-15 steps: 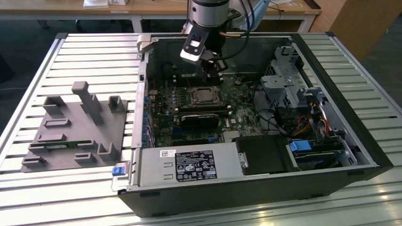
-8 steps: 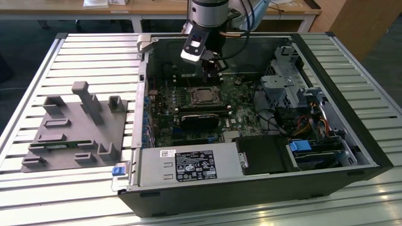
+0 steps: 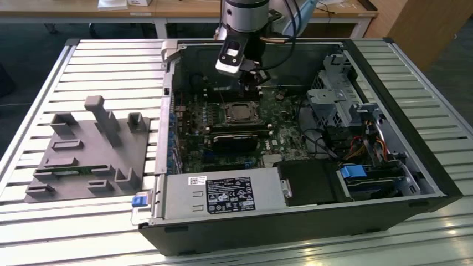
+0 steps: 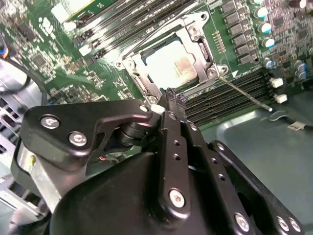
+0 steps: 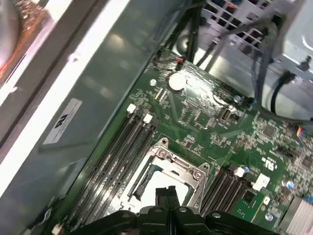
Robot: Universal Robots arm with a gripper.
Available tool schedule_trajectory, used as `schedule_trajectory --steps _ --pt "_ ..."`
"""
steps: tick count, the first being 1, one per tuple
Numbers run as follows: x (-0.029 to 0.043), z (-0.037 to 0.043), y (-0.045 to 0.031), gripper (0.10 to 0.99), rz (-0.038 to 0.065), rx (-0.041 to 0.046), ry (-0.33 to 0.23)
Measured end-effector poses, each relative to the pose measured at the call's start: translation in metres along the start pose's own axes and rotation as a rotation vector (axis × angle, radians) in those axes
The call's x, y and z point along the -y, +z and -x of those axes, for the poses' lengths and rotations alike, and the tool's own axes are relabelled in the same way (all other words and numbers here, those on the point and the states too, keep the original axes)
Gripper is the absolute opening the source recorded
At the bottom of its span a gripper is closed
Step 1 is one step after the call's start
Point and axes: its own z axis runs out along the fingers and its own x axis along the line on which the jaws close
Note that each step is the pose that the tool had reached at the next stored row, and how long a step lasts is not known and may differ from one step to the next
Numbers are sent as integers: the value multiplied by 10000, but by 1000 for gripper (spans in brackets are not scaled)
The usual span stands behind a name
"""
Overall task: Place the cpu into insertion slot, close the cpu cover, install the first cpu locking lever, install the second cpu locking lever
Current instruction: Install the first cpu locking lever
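Silver-grey, the cpu (image 4: 168, 66) lies framed by the cpu cover (image 4: 199, 46) on the green motherboard (image 4: 63, 68), just beyond the gripper (image 4: 171, 97), whose black jaws are pressed together on nothing. An open computer case (image 3: 296, 227) rests on a slatted metal table (image 3: 111, 61). The arm (image 3: 244, 16) hangs from above, its gripper pointing down into the case.

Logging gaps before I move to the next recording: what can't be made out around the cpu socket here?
- First wrist view: near edge of the cpu cover, hidden behind the claw.
- Second wrist view: the cover's near corner, behind the claw tip; contact unclear.
- Exterior view: latch state around the cpu, too small to tell.
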Motion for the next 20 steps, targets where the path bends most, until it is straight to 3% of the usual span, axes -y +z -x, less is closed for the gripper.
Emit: schedule_trajectory --steps 6,10,12,20 --pt "0 0 0 118 1 -46 -1034" --pt "0 0 0 118 -36 -82 -1633" --pt "0 0 2 118 -92 -142 -2124" --pt "15 -4 20 118 -131 -239 -2974"
